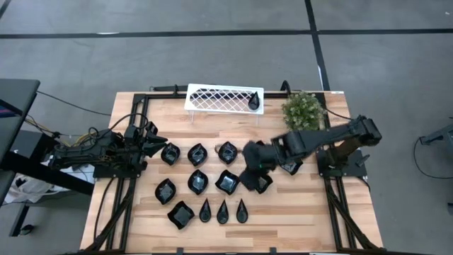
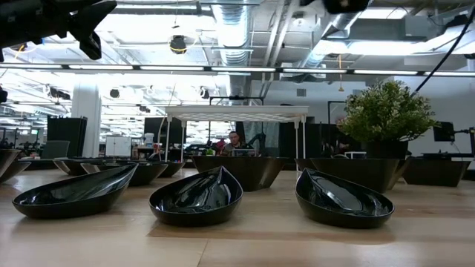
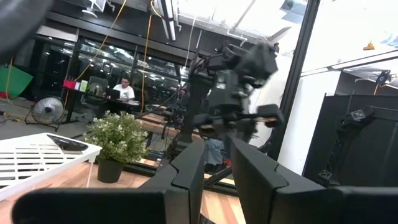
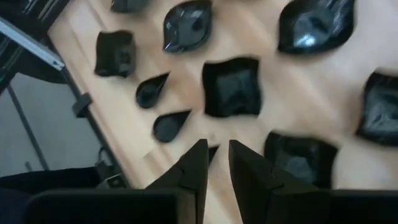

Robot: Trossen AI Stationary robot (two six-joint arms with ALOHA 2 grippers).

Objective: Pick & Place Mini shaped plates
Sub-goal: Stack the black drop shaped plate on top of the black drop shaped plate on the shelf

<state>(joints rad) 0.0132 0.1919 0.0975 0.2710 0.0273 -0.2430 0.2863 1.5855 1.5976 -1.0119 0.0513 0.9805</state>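
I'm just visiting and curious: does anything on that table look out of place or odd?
One thing stands out: a glossy black teardrop dish lies alone on the white lattice rack at the table's far edge, while the other small black dishes sit in loose rows on the wooden tabletop. Nothing looks spilled or broken.

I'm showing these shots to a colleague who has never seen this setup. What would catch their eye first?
Probably the spread of small glossy black plates laid out in rows across the middle of the wooden table. Next, the right gripper reaching in over them with its jaws close together and nothing between them. Along the far edge, a white rack holds one plate, beside a green potted plant.
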